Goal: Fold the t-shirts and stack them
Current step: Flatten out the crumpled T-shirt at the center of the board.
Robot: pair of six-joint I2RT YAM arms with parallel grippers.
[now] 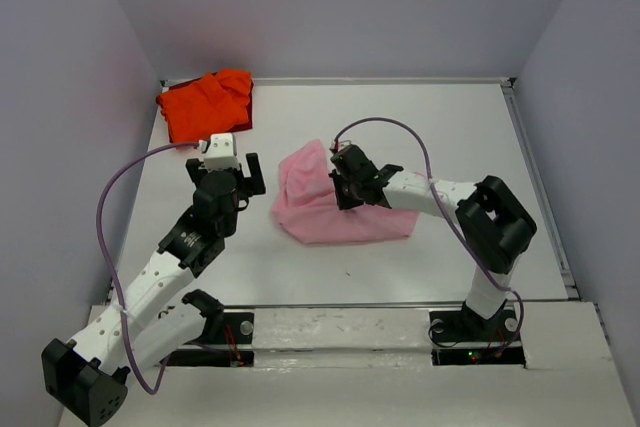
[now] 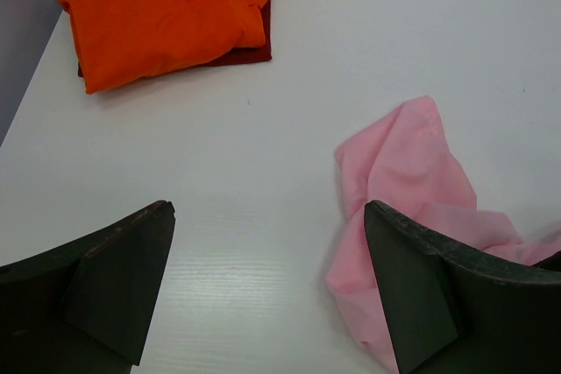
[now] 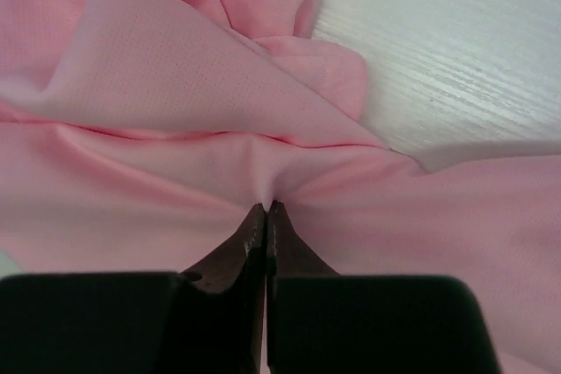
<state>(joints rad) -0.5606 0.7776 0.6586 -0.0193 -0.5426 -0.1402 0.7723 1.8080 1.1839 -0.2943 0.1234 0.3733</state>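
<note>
The light pink t-shirt point(image 1: 330, 209) lies crumpled in the middle of the table. My right gripper point(image 1: 347, 187) rests on its upper middle, and in the right wrist view the right gripper point(image 3: 266, 206) is shut on a pinch of the pink t-shirt point(image 3: 175, 102), with creases running to the tips. The orange-red t-shirt point(image 1: 205, 104) lies bunched in the far left corner. My left gripper point(image 1: 232, 179) hovers over bare table between the two shirts, jaws wide open. In the left wrist view the left gripper point(image 2: 267, 213) holds nothing, the pink t-shirt point(image 2: 412, 172) lies beside its right finger and the orange-red t-shirt point(image 2: 162, 10) far ahead.
White table point(image 1: 420, 127) is ringed by a low rail and grey walls. A purple cable point(image 1: 110, 197) loops off the left arm and another purple cable point(image 1: 390, 125) arcs over the right arm.
</note>
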